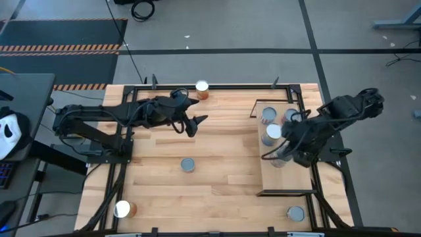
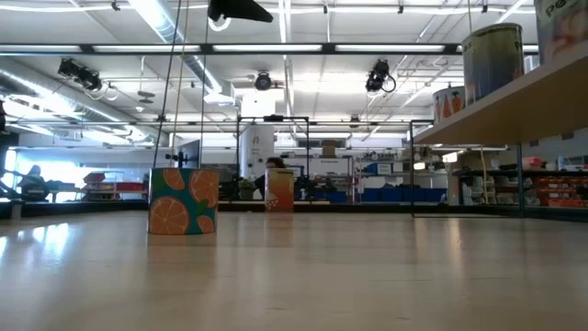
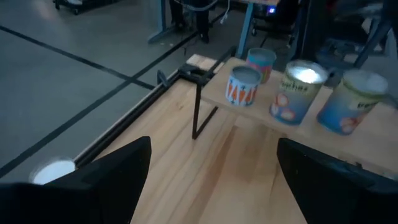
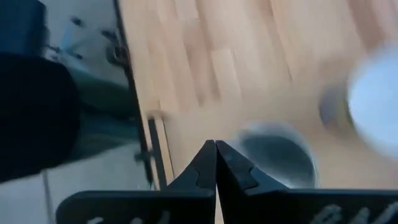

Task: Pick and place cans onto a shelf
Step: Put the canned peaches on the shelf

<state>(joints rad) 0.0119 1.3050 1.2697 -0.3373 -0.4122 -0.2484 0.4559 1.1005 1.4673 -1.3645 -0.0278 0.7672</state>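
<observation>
Left jaws spread and empty; nearest loose can just behind them.

Your left gripper hangs above the tabletop, fingers wide apart. The orange-sided can stands upright at the far edge, close by; the grey-topped can stands upright nearer you. Your right gripper sits over the shelf, fingers pressed together, holding nothing, among the shelved cans. Two more cans wait at the near edge, well apart.
</observation>
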